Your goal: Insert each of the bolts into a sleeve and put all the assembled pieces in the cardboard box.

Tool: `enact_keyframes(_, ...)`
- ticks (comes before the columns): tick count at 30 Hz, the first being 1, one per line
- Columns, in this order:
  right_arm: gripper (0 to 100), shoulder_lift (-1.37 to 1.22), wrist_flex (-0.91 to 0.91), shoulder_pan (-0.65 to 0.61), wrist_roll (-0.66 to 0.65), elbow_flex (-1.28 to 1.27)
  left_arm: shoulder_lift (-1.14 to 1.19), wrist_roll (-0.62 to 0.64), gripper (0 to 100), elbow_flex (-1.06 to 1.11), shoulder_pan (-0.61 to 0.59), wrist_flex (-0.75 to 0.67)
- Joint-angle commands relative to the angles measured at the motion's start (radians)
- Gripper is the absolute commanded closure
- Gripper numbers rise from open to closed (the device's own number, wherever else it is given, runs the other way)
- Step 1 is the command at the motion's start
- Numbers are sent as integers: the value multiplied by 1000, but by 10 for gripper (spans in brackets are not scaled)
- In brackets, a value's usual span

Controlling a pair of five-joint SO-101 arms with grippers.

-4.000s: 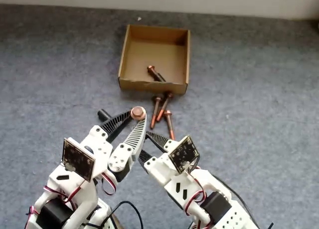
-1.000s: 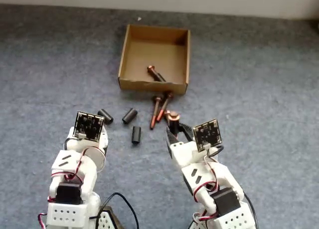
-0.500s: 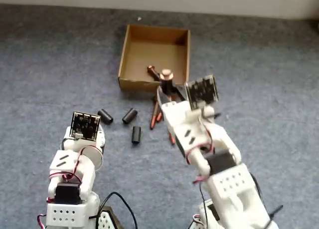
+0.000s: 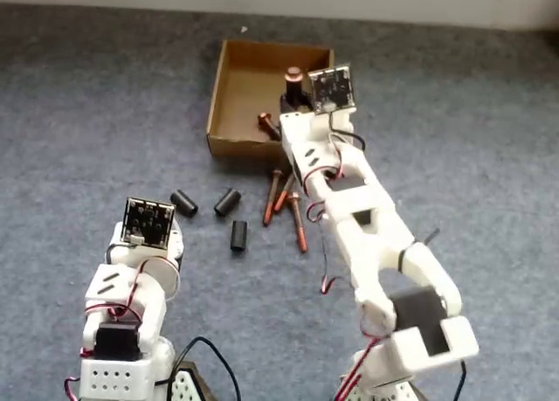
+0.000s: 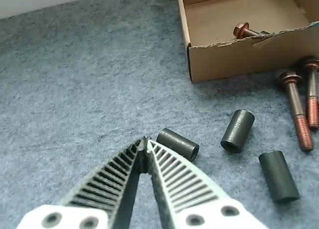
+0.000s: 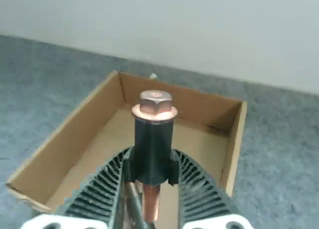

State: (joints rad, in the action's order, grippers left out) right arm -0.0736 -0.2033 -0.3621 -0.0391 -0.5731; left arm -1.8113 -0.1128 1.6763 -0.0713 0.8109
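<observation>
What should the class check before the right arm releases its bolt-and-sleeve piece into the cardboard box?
1. Seating: assembled piece has the bolt head resting on the sleeve top: ok.
2. Grip: right tool shut on it: ok.
3. Position: held over the cardboard box: ok.
4. Drop spot free of the piece lying in the box: cannot tell.
5. Clearance: left tool away from the box: ok.
6. All parts assembled: not ok; loose bolts and loose sleeves lie outside.

Bright, even diffuse light w/ soft, faint shadows.
</observation>
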Motion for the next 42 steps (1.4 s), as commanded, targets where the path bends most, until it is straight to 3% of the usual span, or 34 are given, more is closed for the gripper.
enact_keyframes(1, 992, -16, -25, 18, -11, 117, -4, -14, 995, 19, -12, -20)
enact_keyframes(4, 981, -4, 35, 15, -9, 124, -4, -14, 995, 19, -12, -20)
enact_keyframes(10, 833, -5, 99, 16, -5, 120, -4, -14, 995, 19, -12, -20)
enact_keyframes(19, 830, 74, 119, 4, -5, 108, -4, -14, 995, 19, -18, -20)
enact_keyframes(23, 830, 232, 283, -48, -5, 50, -5, -12, 995, 18, -79, -25)
enact_keyframes(32, 830, 449, 865, -242, 0, 18, -5, -11, 995, 16, -105, -26)
enact_keyframes(37, 830, 449, 1093, -335, 192, 19, -5, -11, 995, 18, -105, -26)
enact_keyframes(42, 830, 447, 1138, -430, 279, 16, -5, -12, 995, 19, -105, -26)
